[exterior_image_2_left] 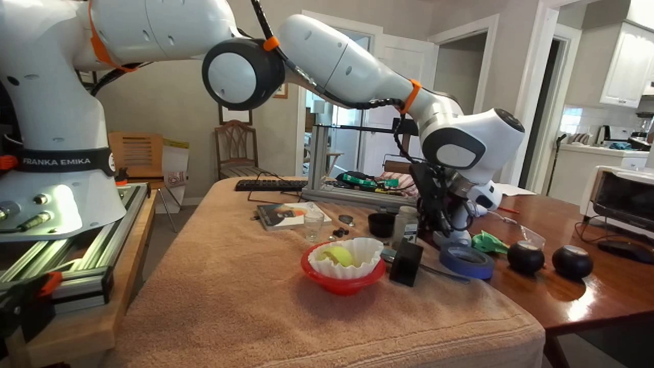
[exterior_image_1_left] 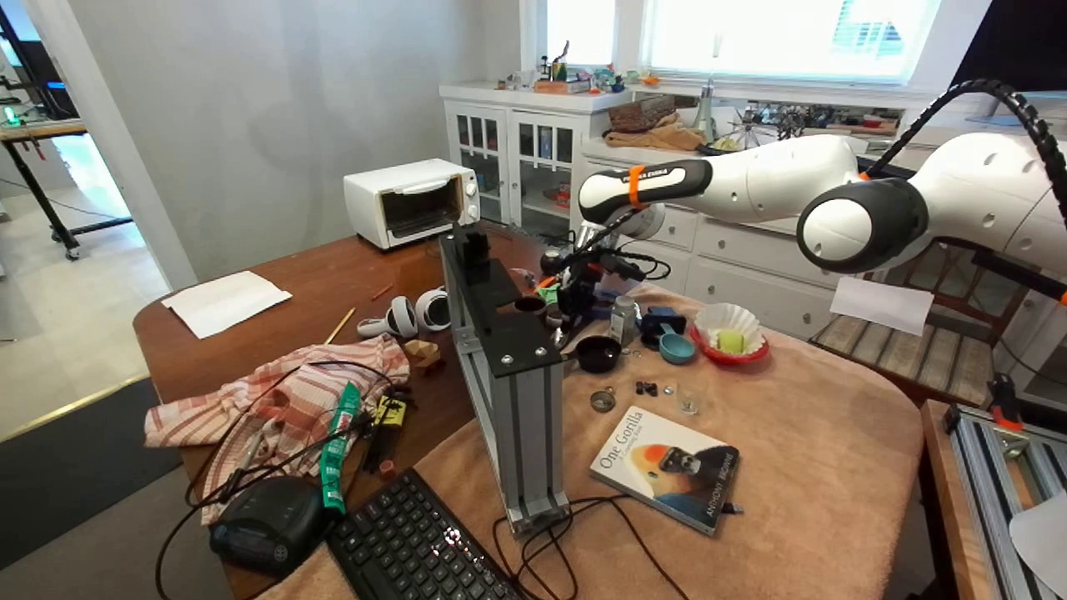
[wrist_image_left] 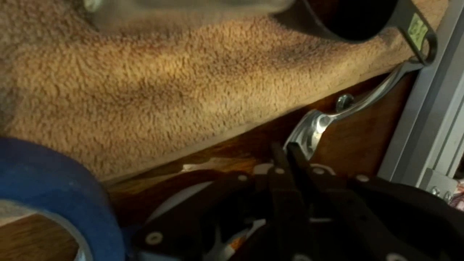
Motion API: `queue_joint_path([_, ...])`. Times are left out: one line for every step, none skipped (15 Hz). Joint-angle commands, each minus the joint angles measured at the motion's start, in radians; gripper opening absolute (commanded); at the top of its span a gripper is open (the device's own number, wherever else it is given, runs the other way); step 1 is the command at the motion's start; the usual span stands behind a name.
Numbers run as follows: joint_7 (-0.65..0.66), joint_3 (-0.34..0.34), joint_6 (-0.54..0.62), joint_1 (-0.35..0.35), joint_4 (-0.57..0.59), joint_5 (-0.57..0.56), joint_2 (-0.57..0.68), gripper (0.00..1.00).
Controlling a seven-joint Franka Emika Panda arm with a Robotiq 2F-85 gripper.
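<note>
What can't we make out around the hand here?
Wrist view: lower end of the metal utensil, hidden behind the hand; whether it is gripped is unclear.
Wrist view: orange-and-white item, mostly covered by the hand; identity unclear.
Wrist view: black cup, cut off by the top edge, contents lost in shadow; writing on its yellow-green tag too blurred.
In an exterior view: jar, label too small to read.
</note>
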Motion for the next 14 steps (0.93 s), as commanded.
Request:
queue_joint_path([0.058, 0.013, -0.04, -0.016, 0.027, 0.023, 0.013, 0.01])
queue_joint_path([0.073, 0.014, -0.048, -0.019, 0.027, 0.025, 0.011, 0.01])
queue_joint_path([0.087, 0.015, -0.06, -0.023, 0.028, 0.026, 0.009, 0.01])
queue_joint_path([0.105, 0.014, -0.072, -0.026, 0.03, 0.024, 0.004, 0.01])
queue_joint_path([0.122, 0.013, -0.092, -0.033, 0.032, 0.022, -0.007, 0.01])
queue_joint_path([0.14, 0.01, -0.116, -0.039, 0.036, 0.017, -0.018, 0.01])
queue_joint_path([0.159, 0.01, -0.128, -0.047, 0.043, 0.019, -0.031, 0.01])
queue_joint_path([0.178, 0.009, -0.146, -0.056, 0.053, 0.019, -0.048, 0.01])
queue_joint_path([0.195, 0.009, -0.15, -0.063, 0.063, 0.02, -0.059, 0.01])
queue_joint_path([0.213, 0.007, -0.157, -0.068, 0.072, 0.016, -0.073, 0.01])
queue_joint_path([0.228, 0.004, -0.17, -0.074, 0.078, 0.012, -0.088, 0.01])
queue_joint_path([0.25, -0.017, -0.237, -0.067, 0.191, 0.022, -0.045, 0.01])
queue_joint_path([0.259, -0.019, -0.27, -0.071, 0.203, 0.021, -0.053, 0.01])
queue_joint_path([0.256, -0.017, -0.274, -0.082, 0.151, 0.023, -0.094, 0.01])
